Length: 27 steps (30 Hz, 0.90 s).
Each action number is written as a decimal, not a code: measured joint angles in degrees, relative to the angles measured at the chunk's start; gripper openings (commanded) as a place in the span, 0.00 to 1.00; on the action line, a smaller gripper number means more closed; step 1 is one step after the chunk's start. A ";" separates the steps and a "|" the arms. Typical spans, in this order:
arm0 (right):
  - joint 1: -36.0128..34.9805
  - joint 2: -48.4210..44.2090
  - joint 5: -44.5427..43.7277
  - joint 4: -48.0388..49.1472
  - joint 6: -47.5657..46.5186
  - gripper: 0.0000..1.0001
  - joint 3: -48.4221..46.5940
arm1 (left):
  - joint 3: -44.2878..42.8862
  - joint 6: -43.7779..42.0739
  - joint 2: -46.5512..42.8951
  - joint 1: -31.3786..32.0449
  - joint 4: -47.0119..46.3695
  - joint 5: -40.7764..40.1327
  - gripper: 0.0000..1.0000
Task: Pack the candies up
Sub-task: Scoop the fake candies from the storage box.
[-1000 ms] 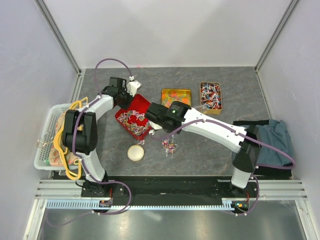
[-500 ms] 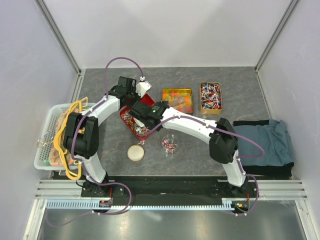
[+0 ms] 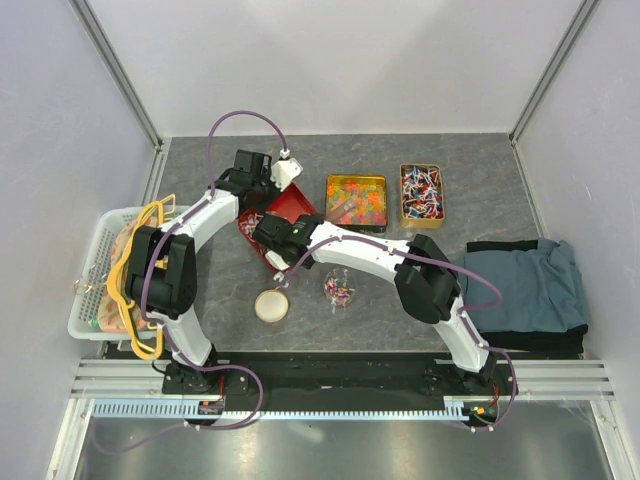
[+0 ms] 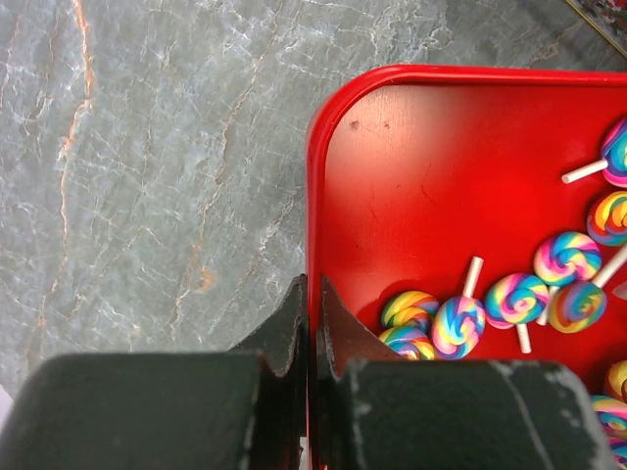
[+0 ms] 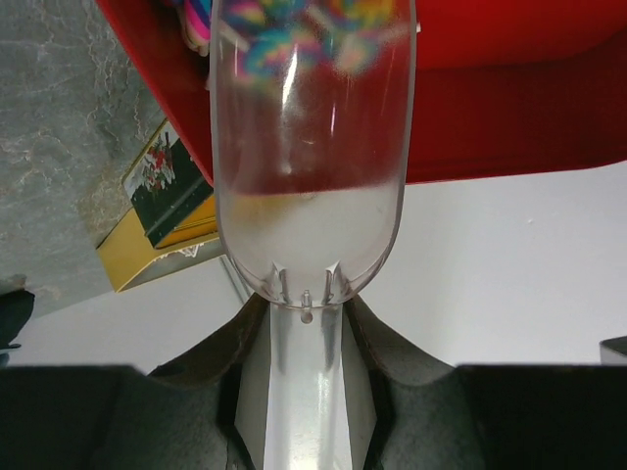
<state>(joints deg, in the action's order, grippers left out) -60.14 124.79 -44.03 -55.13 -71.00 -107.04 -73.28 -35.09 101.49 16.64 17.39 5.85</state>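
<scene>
One small clear cup of candies stands on the table, apart from the red tray, off its near right side. Left wrist: the left gripper is pinching the tray's rim, swirl lollipops inside. Right wrist: the right gripper clamps a clear scoop, its tip against the tray, blurred rainbow colours there.
</scene>
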 measured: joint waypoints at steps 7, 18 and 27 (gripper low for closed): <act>0.37 0.31 4.70 -1.86 -3.89 0.00 -2.34 | -0.35 -1.79 0.00 0.74 0.28 0.15 0.02; 1.07 4.94 10.60 -4.46 0.94 0.00 -8.50 | -0.83 -3.39 0.02 0.68 3.52 -3.10 0.02; 1.55 0.13 12.90 6.84 0.92 0.00 4.07 | 1.22 -2.89 0.13 0.68 2.91 -2.54 0.02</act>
<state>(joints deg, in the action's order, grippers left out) -58.59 124.92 -31.14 -48.29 -70.08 -102.98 -72.05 -37.98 101.62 17.32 20.29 3.31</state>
